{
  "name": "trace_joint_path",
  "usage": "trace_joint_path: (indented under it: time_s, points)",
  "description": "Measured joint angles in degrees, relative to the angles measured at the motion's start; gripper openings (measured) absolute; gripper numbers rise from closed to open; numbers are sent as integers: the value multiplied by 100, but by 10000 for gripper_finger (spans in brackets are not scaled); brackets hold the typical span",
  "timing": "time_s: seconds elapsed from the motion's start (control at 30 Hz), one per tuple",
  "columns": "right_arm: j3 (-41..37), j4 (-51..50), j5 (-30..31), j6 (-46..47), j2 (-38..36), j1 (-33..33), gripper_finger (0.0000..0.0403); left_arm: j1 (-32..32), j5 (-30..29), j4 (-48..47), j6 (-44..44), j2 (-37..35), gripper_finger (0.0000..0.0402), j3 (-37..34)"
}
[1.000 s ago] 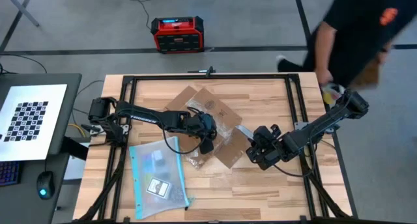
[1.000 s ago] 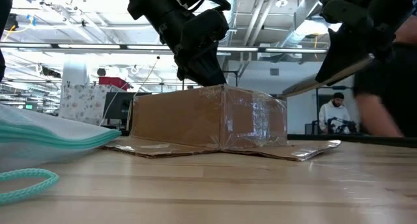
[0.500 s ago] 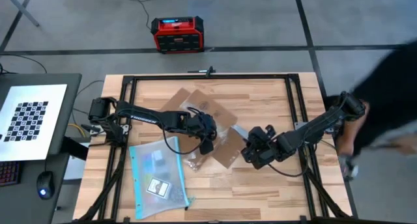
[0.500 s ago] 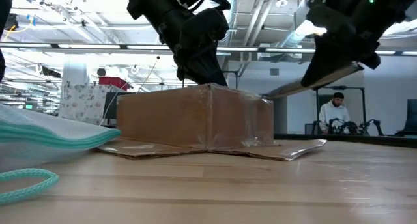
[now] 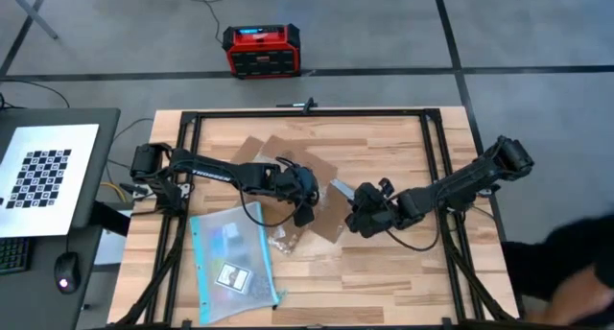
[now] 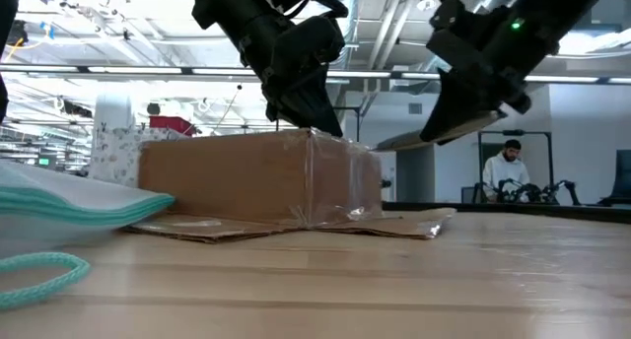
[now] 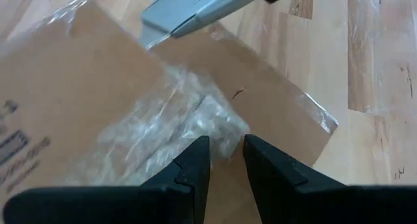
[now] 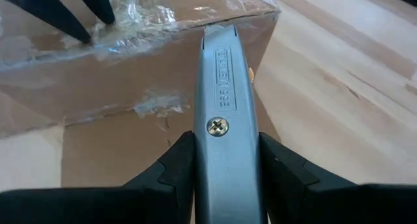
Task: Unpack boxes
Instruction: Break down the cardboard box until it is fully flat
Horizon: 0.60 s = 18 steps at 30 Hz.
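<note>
Right tool (image 8: 225, 178) clamps a grey knife (image 8: 225, 120) at the box's (image 5: 297, 181) taped top; left tool (image 7: 225, 162) presses down on that top.

The right tool's two fingers (image 8: 176, 165) pinch the knife's metal body, whose tip meets the box's upper edge where clear tape (image 8: 130, 28) is wrinkled. The left tool's fingers (image 7: 195, 165) stand narrowly apart with nothing between them, their tips on the crinkled tape. In the high view the left tool (image 5: 305, 203) is over the box and the right tool (image 5: 363, 207) just beside it. The box sits mid-counter (image 5: 384, 282) with flaps splayed flat. A clear pouch (image 5: 230, 258) lies near it toward the front left. A red case (image 5: 261, 50) stands on the floor beyond the counter.
</note>
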Motion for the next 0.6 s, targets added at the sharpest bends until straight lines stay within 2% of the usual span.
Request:
trace_joint_path:
  time_s: [0.2,0.43,0.6]
  points:
    - [-3,430,-84,-669,27,-289,119,0,2,-100,187,-21,82,26]
    - [2,524,-361,-1085,22,-465,119,-116,-57,-1369,635,-477,82,479]
    - [4,588,-404,-1268,24,-616,119,-504,-57,-2015,986,-652,82,645]
